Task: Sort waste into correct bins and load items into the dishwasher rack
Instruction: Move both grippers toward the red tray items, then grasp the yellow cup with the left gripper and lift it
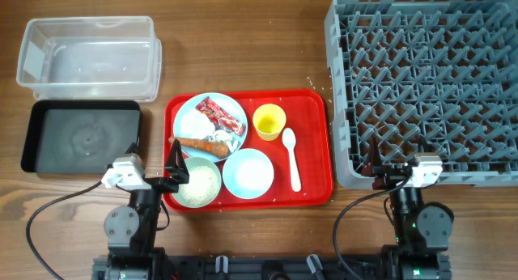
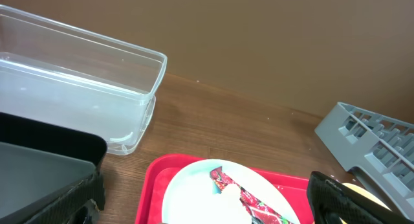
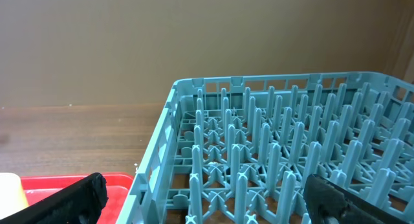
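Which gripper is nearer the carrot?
Left. The left gripper sits close to the carrot, over the red tray at its left edge; the right gripper is beyond the tray, by the rack front corner.

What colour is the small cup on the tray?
Yellow; the cup shows best in the overhead view.

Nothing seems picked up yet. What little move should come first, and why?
Probably the open left gripper reaches forward to the red wrapper: it lies on top of the plate just ahead, with the clear tub and black tray on that side.
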{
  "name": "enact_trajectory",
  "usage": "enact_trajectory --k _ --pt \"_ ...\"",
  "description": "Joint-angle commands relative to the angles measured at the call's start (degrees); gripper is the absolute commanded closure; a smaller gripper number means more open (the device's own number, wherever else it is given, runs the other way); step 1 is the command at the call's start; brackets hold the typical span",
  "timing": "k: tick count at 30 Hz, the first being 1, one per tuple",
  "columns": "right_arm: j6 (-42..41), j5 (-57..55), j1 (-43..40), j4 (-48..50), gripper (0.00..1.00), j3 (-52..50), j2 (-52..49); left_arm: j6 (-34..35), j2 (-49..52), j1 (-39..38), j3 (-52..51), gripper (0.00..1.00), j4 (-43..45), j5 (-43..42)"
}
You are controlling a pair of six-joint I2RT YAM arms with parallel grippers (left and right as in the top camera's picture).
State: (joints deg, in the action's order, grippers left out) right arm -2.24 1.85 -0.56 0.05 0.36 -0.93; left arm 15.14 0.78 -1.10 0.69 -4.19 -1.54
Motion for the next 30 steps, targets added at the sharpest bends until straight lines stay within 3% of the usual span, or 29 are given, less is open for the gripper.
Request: enact_trajectory --k 1,8,15,19,24,27,30 --pt "-0.57 1.42 0.28 0.37 0.00 0.00 0.66 -1.18 -0.39 0.37 -0.37 0.00 -0.09 -0.33" --pt "-0.74 1.40 0.28 -6.69 0.00 7.67 -4.76 -0.55 2.86 0.37 3.41 0.00 -1.97 -0.28" --pt "-0.72 1.40 0.28 -17.22 0.00 24.83 -21.55 -0.52 26.27 0.13 22.18 0.00 -9.01 -0.66" --pt "-0.72 1.55 0.26 -27.02 0.00 36.06 -33.40 -0.55 44.22 -1.62 40.81 0.00 -20.87 -3.15" --pt "-0.76 2.08 0.26 -41.83 0.00 49.24 -45.97 -0.57 60.11 -4.02 60.96 0.00 -44.06 -3.54" --pt "-0.76 2.12 0.26 -48.17 0.00 54.05 -51.69 -0.52 63.54 -3.98 63.30 0.00 -50.84 -3.56" --pt "-0.96 4.63 0.26 -49.07 0.00 54.31 -53.35 -0.50 63.82 -3.98 63.30 0.00 -50.03 -3.58"
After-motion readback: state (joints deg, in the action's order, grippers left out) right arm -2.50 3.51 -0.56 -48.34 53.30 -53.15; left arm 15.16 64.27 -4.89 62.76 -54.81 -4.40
